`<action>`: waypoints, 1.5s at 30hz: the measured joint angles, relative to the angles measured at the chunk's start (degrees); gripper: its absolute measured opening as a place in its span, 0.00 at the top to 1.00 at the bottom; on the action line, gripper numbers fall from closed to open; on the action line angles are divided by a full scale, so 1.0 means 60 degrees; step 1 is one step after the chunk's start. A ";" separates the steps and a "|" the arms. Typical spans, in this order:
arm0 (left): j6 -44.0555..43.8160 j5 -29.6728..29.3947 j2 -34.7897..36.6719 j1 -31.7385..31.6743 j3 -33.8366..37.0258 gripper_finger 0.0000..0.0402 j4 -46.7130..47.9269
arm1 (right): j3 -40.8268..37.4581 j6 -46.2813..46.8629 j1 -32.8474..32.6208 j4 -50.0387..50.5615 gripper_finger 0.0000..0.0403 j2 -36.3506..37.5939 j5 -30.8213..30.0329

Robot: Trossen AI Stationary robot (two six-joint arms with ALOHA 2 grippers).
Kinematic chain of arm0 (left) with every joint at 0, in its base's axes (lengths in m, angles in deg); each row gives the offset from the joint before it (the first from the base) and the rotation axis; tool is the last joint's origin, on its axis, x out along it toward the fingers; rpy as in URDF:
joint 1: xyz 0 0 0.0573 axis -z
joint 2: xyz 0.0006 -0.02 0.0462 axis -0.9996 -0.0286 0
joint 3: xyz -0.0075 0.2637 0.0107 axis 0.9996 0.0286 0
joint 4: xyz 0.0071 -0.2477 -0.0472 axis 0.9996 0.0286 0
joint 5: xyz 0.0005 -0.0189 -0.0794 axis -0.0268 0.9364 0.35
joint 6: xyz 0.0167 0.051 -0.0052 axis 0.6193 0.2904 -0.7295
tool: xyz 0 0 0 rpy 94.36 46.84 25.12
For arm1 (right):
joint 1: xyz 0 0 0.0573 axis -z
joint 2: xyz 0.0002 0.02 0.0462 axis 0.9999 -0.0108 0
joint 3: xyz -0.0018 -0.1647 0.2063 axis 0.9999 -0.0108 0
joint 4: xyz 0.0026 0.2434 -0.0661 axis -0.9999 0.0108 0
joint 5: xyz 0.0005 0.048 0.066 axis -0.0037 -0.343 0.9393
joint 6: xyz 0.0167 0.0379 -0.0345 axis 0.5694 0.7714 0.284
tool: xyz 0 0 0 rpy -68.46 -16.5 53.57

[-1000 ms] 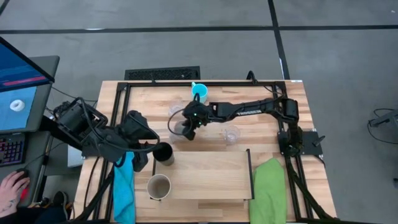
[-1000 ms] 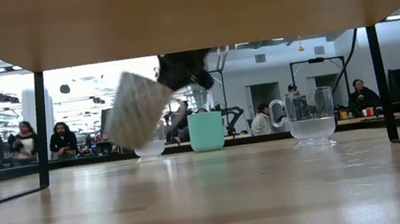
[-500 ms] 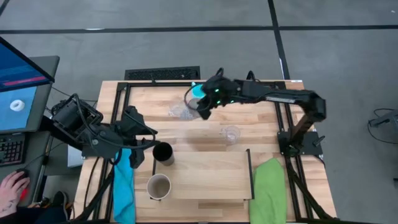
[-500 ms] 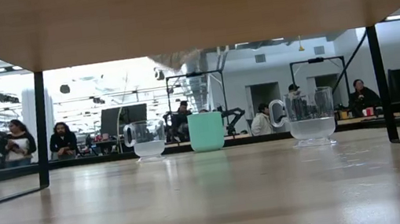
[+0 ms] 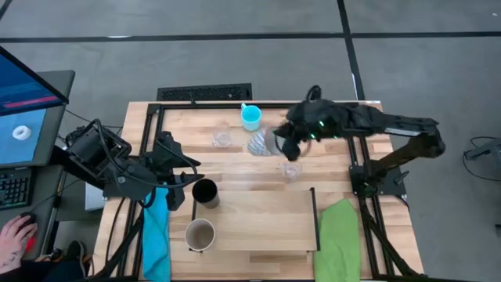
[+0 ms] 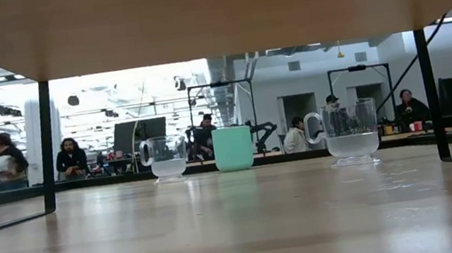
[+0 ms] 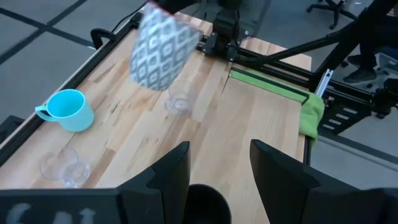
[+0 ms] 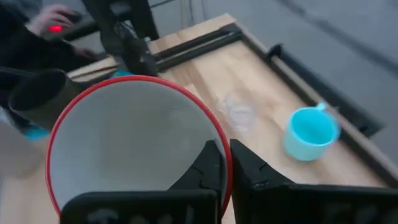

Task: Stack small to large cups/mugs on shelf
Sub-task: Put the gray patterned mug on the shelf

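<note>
Right pincer [image 5: 280,145] clamped on rim of grey-white patterned red-rimmed mug [image 5: 261,142], carried tilted in air above far surface.

Left pincer [image 7: 217,168] spread, empty, just behind black tumbler [image 5: 205,192].

On light-wood black-railed shelf [image 5: 274,223]: tumbler, beige mug [image 5: 200,234].

Judgement: nothing nested yet; blue mug [image 5: 250,117], two clear glasses [image 5: 222,140] [image 5: 291,169] remain.

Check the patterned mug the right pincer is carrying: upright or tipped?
Tipped. The patterned mug hangs tilted above the table, rim pinched by the right pincer; the high view shows it on its side.

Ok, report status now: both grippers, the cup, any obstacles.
Right gripper shut on patterned mug, aloft above the table. Left gripper open beside black tumbler. Clear glass stands below the right arm.
</note>
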 joint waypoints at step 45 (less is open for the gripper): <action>0.1647 -0.3867 -0.0646 -0.0277 0.0106 0.61 -0.4857 | 0.0004 -0.3081 -0.4135 -0.7912 0.94 0.0830 -0.4590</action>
